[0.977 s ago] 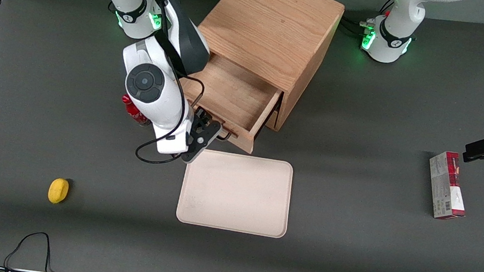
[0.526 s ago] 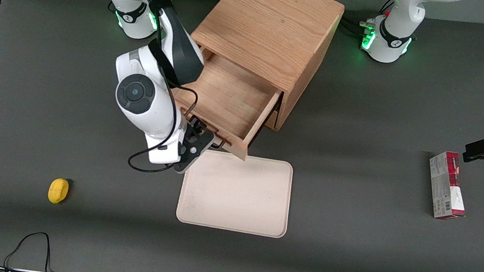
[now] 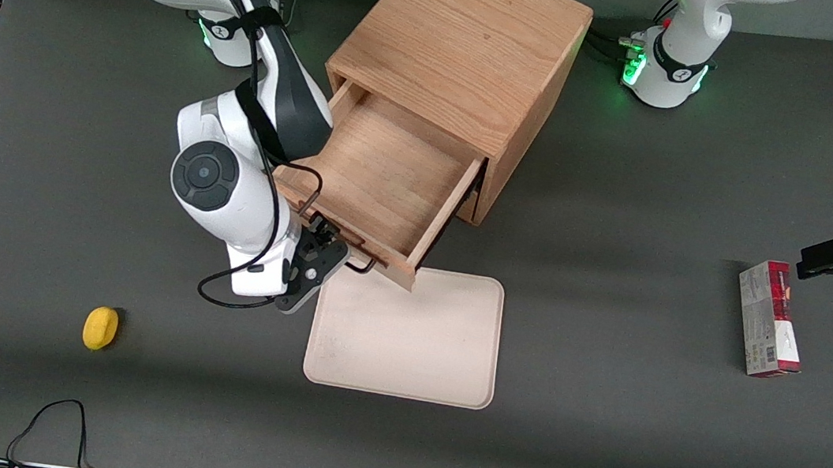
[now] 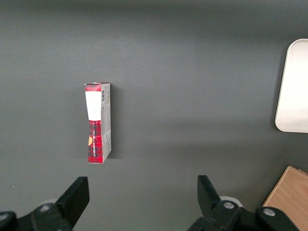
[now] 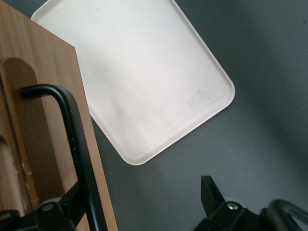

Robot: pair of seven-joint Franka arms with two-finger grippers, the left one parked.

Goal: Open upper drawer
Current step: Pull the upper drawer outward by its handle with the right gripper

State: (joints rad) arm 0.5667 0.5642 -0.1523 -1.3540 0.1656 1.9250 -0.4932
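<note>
The upper drawer point(image 3: 383, 182) sits pulled well out of the cabinet point(image 3: 463, 49) mid-counter point(image 3: 597, 447), its front corner over the tray point(image 3: 404, 336). Gripper point(image 3: 332, 243) at its handle point(image 5: 77, 144), fingers spread apart around it.

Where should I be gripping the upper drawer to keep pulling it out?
Grip the upper drawer by its black wire handle, coming from in front of the drawer's front panel; the thin bar stands off the wood. The gripper sits there.

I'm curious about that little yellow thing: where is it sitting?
In the front view, the yellow object lies alone toward the working arm's end, nearer the camera than the gripper at the upper drawer.
</note>
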